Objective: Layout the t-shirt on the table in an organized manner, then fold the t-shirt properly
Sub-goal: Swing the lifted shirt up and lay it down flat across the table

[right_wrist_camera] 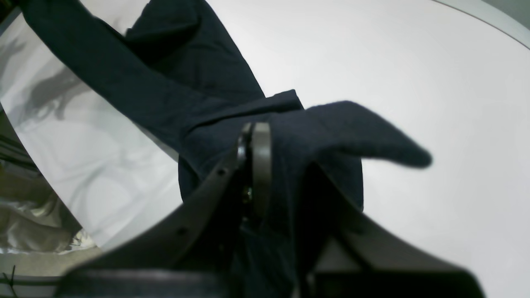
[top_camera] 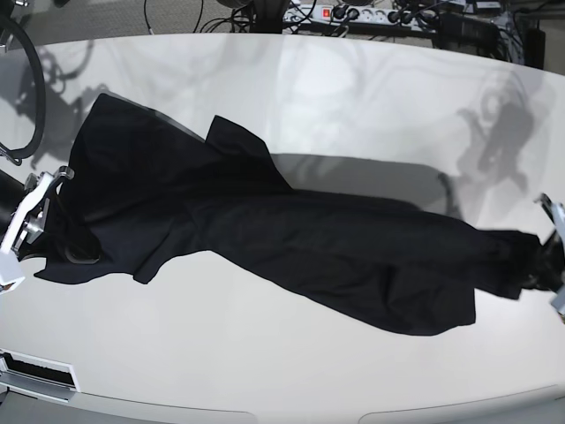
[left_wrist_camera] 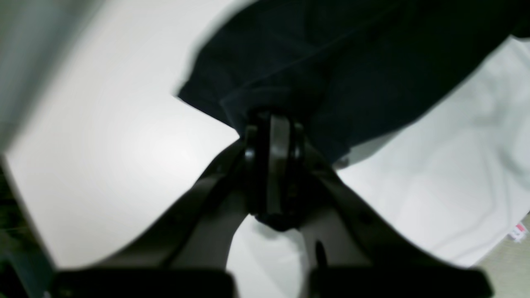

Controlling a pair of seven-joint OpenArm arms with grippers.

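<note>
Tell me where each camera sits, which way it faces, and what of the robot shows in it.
Left wrist: rides the left arm, looking down its left gripper, shut on a bunched edge of the t-shirt above the table.
Right wrist: rides the right arm, looking along the right gripper, shut on shirt fabric.
Base: raised, looking down across the table at the stretched shirt; right gripper at the picture's left edge, left gripper at the right edge.
Shared: all three show the shirt and table.

We take this for a lab: beyond the far edge of the white table (top_camera: 353,79), power strips (top_camera: 353,13) and tangled cables (top_camera: 238,13) crowd the floor.
</note>
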